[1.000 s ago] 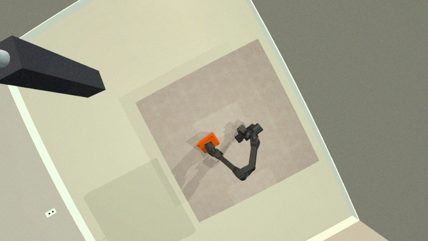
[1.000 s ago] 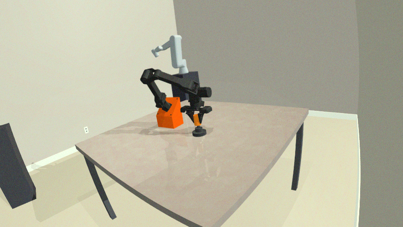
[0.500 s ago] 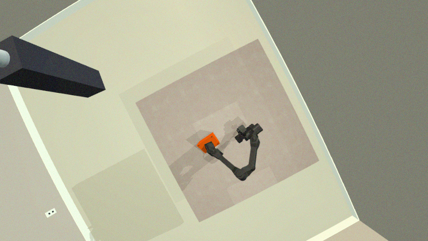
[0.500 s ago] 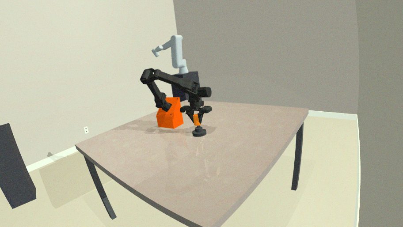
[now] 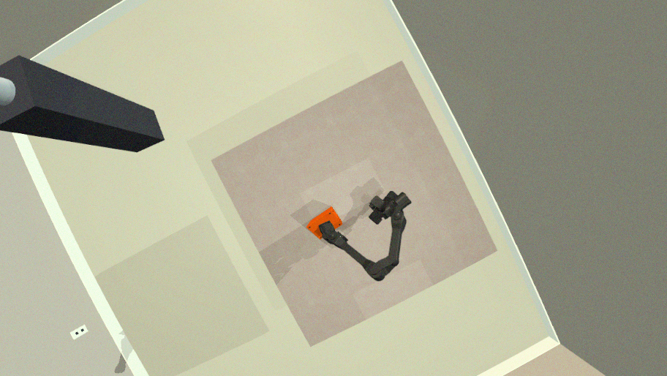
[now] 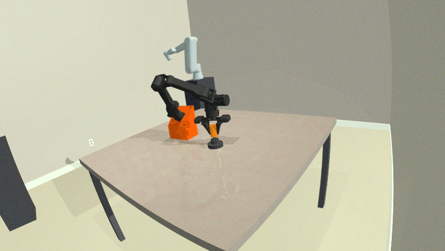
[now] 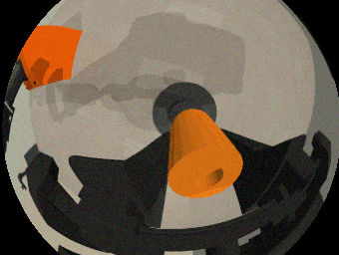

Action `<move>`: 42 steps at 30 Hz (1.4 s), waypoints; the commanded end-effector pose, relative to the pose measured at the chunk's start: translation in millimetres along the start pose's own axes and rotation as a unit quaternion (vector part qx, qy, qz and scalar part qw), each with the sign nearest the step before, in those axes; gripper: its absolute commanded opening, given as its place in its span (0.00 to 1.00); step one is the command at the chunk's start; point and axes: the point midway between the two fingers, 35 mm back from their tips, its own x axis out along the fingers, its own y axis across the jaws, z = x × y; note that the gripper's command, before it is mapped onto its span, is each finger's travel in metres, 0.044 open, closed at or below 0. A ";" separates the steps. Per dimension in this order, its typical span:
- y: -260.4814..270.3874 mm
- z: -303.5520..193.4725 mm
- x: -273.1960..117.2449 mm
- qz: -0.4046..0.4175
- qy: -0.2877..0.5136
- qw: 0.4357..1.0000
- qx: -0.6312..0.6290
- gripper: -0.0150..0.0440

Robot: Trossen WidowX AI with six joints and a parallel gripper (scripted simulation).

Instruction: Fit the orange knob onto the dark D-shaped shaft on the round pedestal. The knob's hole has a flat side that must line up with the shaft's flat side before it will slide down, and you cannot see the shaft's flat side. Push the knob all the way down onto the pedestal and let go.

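The orange knob [image 6: 213, 131] [image 7: 199, 154] is a ribbed cylinder, slightly tilted in the exterior view. My gripper [image 6: 213, 133] is shut on it, one black finger on each side. The round dark pedestal [image 6: 215, 144] [image 7: 162, 111] stands on the table directly under the knob. The knob's lower end is at the top of the pedestal's dark upper part, above the wide base. The shaft and its flat side cannot be made out. A dark opening [image 7: 215, 176] shows in the knob's near end in the wrist view. In the top view the arm hides the knob and pedestal.
An orange block-shaped mount [image 5: 327, 216] [image 6: 188, 126] [image 7: 55, 50] carries the arm's base, left of the pedestal in the exterior view. The table [image 5: 289, 163] [image 6: 174, 174] lies under everything. A pale second arm [image 6: 191, 55] stands on a dark stand behind the table.
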 end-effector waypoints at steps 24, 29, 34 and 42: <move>0.6 0.7 -2.1 -0.001 0.001 0.994 -0.107 0.25; 4.2 2.3 -1.5 -0.001 0.001 0.994 -0.107 0.25; 4.5 2.6 0.6 -0.001 0.001 0.994 -0.107 0.25; 4.1 2.1 -3.4 -0.001 0.000 0.994 -0.107 0.25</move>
